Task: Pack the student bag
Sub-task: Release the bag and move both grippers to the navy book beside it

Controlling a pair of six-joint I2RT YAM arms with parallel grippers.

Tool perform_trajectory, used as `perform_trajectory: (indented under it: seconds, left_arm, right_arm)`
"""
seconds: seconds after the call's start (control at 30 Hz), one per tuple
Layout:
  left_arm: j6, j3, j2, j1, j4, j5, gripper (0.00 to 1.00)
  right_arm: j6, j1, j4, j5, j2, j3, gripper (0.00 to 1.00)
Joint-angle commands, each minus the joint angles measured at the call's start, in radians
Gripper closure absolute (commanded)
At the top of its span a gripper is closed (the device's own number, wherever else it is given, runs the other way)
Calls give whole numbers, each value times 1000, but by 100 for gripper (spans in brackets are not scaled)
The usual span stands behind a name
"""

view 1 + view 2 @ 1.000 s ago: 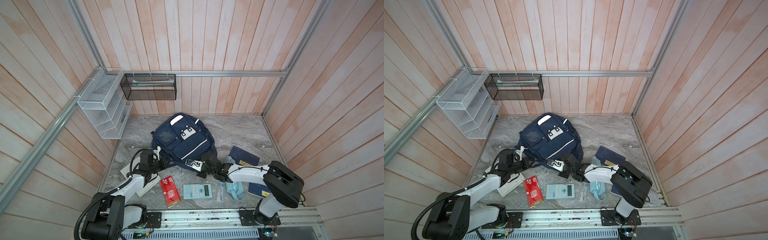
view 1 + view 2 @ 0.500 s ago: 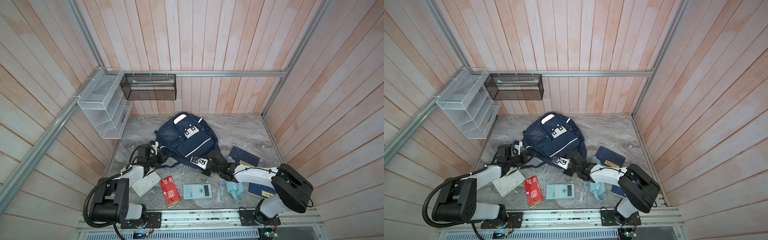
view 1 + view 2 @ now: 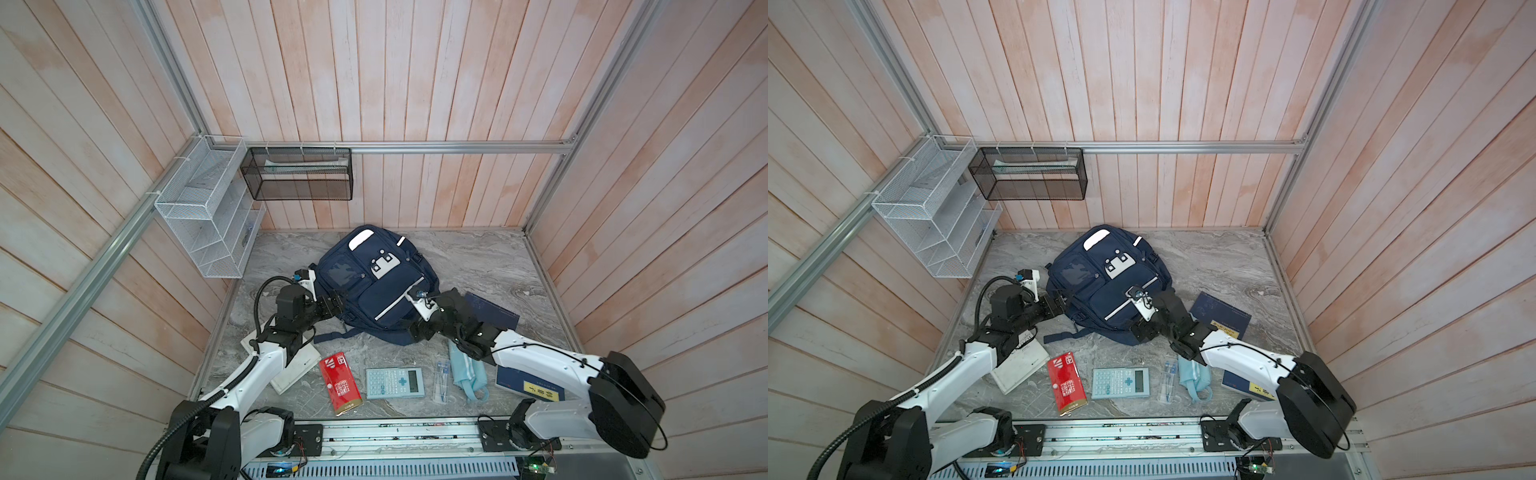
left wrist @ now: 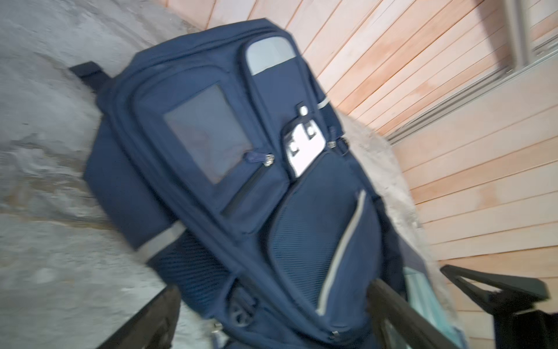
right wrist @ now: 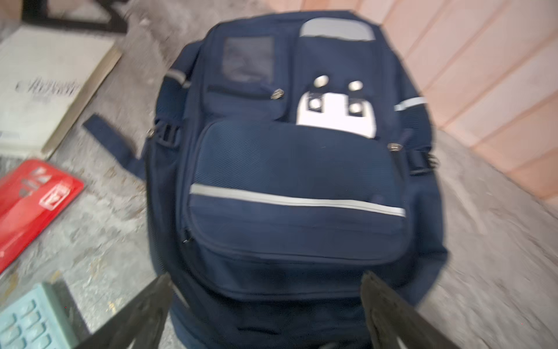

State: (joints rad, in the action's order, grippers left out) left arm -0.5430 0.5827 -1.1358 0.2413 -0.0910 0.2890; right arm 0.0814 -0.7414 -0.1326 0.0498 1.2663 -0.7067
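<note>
On the grey marbled tabletop (image 3: pixel 478 266), the navy student bag (image 3: pixel 374 286) lies front-up in the middle, its top toward the back wall, flanked by both of my grippers. The left gripper (image 3: pixel 336 305) sits just beside the bag's left flank, the right gripper (image 3: pixel 414 331) at its lower right corner. Both wrist views show the black fingers (image 5: pixel 145 308) spread wide, nothing pinched, the bag's fabric only framed in the gap. I judge the packing barely begun: every zip I can see looks closed. The white book (image 3: pixel 293 368), red packet (image 3: pixel 340 382), calculator (image 3: pixel 395 382), clear pen case (image 3: pixel 441 380), light-blue pencil pouch (image 3: pixel 467 372), navy book (image 3: pixel 492 311) and second navy book (image 3: pixel 528 386) all lie outside the bag. The next move, as I read it, calls for taking both open grippers away from the bag to the navy book at its right. Any zip pull is small and hard to pick out in these blurred wrist pictures. The left arm rises from the front rail, elbow bent, forearm low over the white book. The right arm stretches low across the light-blue pencil pouch, wrist cocked toward the bag.
</note>
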Motion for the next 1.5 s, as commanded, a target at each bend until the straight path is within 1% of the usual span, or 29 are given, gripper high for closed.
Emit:
perform_trajectory:
  seconds: [0.0,0.1,0.17,0.23,0.27,0.33,0.4,0.47,0.57,0.63,0.7,0.77,0.83,0.87,0.97,1.03,1.1,1.13,1.2,1.3,1.37,1.47]
  left_arm:
    - [11,106,3,128,72,-46,0]
    - [10,190,-53,277,58,-56,0]
    - [0,247,-124,357,11,-28,0]
    - [8,327,-233,423,0,-34,0]
    - [19,382,-302,450,8,-27,0]
    - [47,508,-440,486,35,22,0]
    - [56,622,-571,507,44,64,0]
    - [66,731,-693,522,49,64,2]
    - [92,914,-859,531,113,65,3]
    - [98,999,-951,536,115,89,3]
    - [98,1083,-1032,539,130,106,4]
    - [88,1161,-1112,541,114,160,5]
    - [90,1261,-1195,545,134,209,5]
    - [101,1325,-1237,552,171,207,6]
    - [134,1500,-1356,566,283,163,6]
    - [131,1601,-1423,566,352,131,8]
    - [121,1685,-1484,566,432,63,11]
    - [116,1713,-1506,568,466,40,12]
    - [106,1718,-1522,569,492,24,13]
    - [97,1680,-1523,570,504,-2,14]
    - [83,1656,-1527,568,495,16,15]
    - [49,1607,-1529,568,457,76,18]
  right_arm:
    - [-289,127,105,87,-104,-1,2]
    - [-424,290,156,115,-200,48,2]
    - [-487,434,190,69,-242,87,2]
    - [-529,572,195,-7,-275,123,2]
    - [-545,637,191,-35,-279,138,2]
    - [-558,722,178,-39,-265,161,2]
    - [-558,786,160,-56,-221,170,2]
    - [-567,848,156,-48,-157,162,2]
    - [-551,900,152,-38,-61,143,7]
    - [-548,926,145,-55,-24,136,10]
    - [-537,934,135,-63,9,130,11]
    - [-524,951,130,-102,47,124,11]
    - [-522,978,126,-152,82,117,11]
    - [-519,988,129,-184,102,107,10]
    - [-498,992,154,-224,169,64,10]
    - [-503,992,148,-252,212,52,10]
    - [-503,992,140,-300,251,47,11]
    - [-499,992,140,-319,267,43,11]
    - [-494,992,131,-343,288,44,13]
    - [-518,991,33,-452,296,75,18]
    - [-538,986,-6,-512,318,75,22]
    - [-525,981,10,-523,343,61,32]
